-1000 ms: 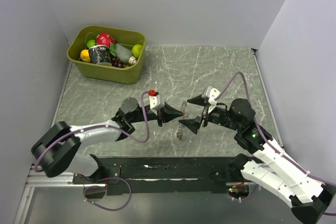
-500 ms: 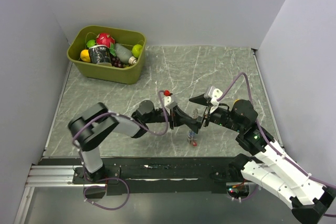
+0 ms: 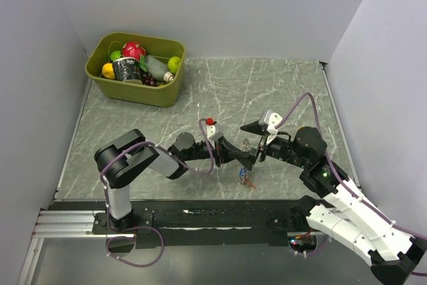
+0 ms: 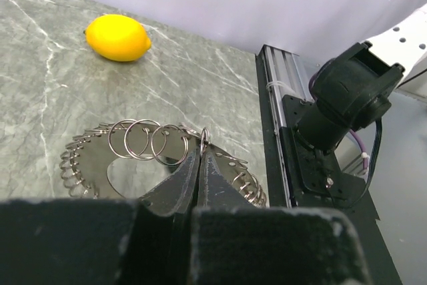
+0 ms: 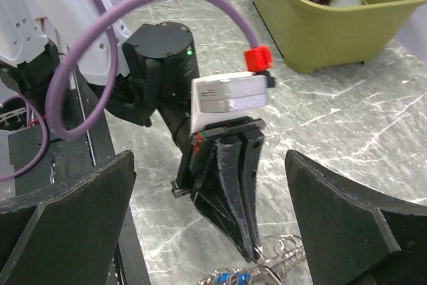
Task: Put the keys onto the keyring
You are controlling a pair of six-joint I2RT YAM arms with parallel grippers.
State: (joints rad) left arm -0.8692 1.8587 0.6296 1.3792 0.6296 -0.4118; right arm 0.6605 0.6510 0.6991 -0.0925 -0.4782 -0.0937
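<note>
My left gripper point(image 3: 249, 159) is shut on a thin metal ring of the keyring point(image 4: 203, 139); linked rings point(image 4: 147, 141) and a coil-edged metal plate point(image 4: 87, 165) hang from it above the table. The keys point(image 3: 245, 178), a small bunch with blue and red heads, hang just below the jaws; blue heads show at the bottom of the right wrist view point(image 5: 230, 277). My right gripper point(image 3: 253, 143) is open wide and empty. Its fingers point(image 5: 67, 218) stand above the left gripper point(image 5: 255, 253).
A green bin point(image 3: 136, 69) with fruit and a can stands at the back left and also shows in the right wrist view point(image 5: 333, 25). A yellow lemon point(image 4: 118, 37) shows in the left wrist view. The black base rail point(image 3: 200, 218) runs along the near edge.
My left gripper has moved right and down, below the right gripper's fingers. The keys have shifted down and to the right. The right arm has hardly moved.
</note>
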